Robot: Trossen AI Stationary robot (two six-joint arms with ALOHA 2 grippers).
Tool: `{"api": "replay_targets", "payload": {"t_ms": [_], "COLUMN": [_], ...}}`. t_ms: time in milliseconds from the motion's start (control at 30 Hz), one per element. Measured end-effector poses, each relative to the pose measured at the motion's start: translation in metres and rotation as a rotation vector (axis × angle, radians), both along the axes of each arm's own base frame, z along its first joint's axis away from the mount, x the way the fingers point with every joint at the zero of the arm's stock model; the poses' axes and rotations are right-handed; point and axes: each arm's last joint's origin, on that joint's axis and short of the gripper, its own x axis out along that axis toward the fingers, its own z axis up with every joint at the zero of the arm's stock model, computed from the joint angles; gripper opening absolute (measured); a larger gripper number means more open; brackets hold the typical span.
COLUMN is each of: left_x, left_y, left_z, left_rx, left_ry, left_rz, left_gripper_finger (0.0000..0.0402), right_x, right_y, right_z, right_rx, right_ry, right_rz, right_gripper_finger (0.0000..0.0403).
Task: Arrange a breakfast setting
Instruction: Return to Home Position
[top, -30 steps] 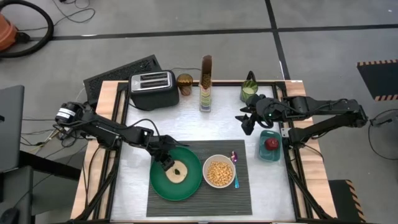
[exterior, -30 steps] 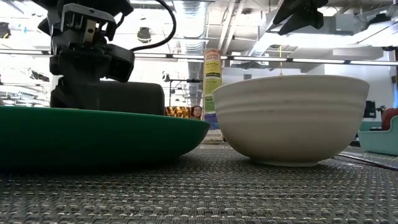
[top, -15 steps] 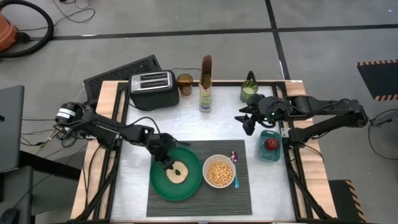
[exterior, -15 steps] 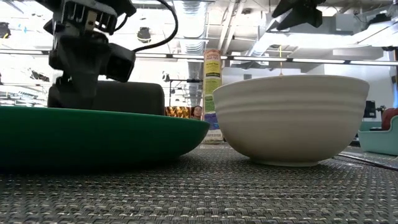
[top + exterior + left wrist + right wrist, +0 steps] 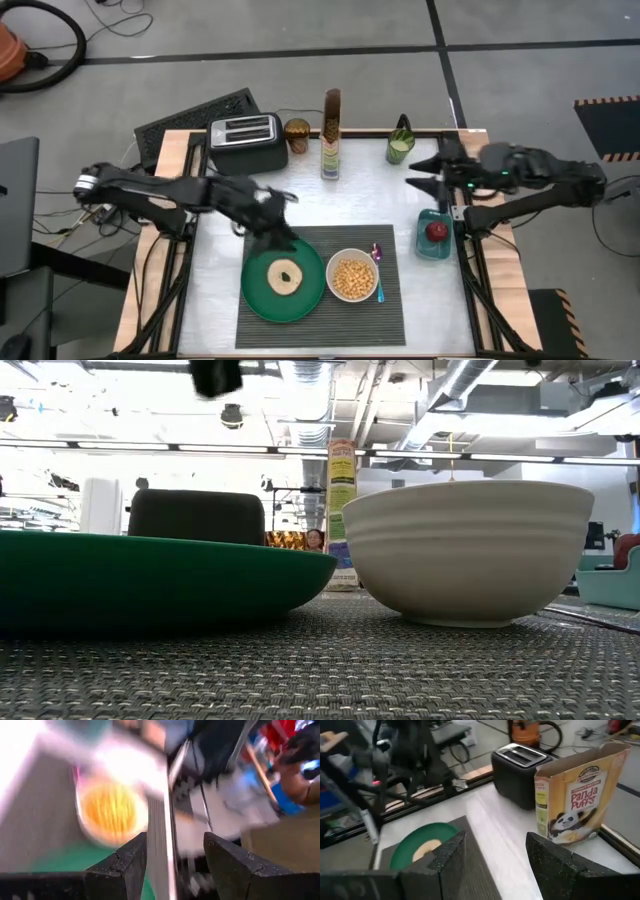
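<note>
Left gripper [image 5: 175, 842], spread open and empty, hangs just behind the plate [image 5: 255, 297]; right gripper [image 5: 496, 840], likewise open, waits near the right edge of the table [image 5: 300, 180]. Bagel [image 5: 285, 275] lies on plate, bowl [image 5: 352, 278] and spoon [image 5: 378, 272] alongside. Setting looks complete; next, both retreat home, clear of dishes.

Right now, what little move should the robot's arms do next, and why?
Probably pull the left gripper back from the placemat to its own side. The bagel lies on the green plate, cereal is in the white bowl, and the spoon is beside it. The right gripper is open and empty too, so nothing seems left to place.
</note>
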Motion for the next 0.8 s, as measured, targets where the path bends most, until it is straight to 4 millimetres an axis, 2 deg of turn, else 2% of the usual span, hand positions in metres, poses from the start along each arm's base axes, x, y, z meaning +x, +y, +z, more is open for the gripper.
{"api": "replay_targets", "payload": {"t_ms": [67, 167, 233, 333, 467, 533, 600, 800], "left_x": [-0.009, -0.029, -0.045, -0.068, -0.097, -0.108, -0.118, -0.135], "left_y": [0.004, 0.009, 0.012, 0.012, 0.015, 0.018, 0.021, 0.022], "left_z": [0.034, 0.073, 0.092, 0.113, 0.117, 0.116, 0.11, 0.094], "left_rx": [0.114, 0.229, 0.274, 0.315, 0.446, 0.426, 0.452, 0.528], "left_ry": [-0.137, -0.269, -0.339, -0.443, -0.455, -0.397, -0.326, -0.343], "left_rz": [0.054, 0.194, 0.262, 0.269, 0.238, 0.317, 0.345, 0.31], "left_gripper_finger": [0.0177, 0.0177, 0.0177, 0.0177, 0.0177, 0.0177, 0.0177, 0.0177], "right_x": [-0.014, -0.03, -0.044, -0.069, -0.097, -0.102, -0.104, -0.105], "right_y": [0.001, 0.003, 0.002, -0.002, -0.006, -0.007, -0.008, -0.008], "right_z": [0.003, 0.007, 0.01, 0.013, 0.011, 0.004, -0.01, -0.06], "right_rx": [-0.018, -0.085, -0.11, -0.12, -0.138, -0.146, -0.154, -0.093], "right_ry": [-0.017, -0.086, -0.128, -0.191, -0.24, -0.259, -0.258, -0.359], "right_rz": [0.024, 0.036, 0.026, 0.011, 0.037, 0.046, 0.05, 0.032], "right_gripper_finger": [0.0232, 0.0232, 0.0232, 0.0232, 0.0232, 0.0232, 0.0232, 0.0232]}}
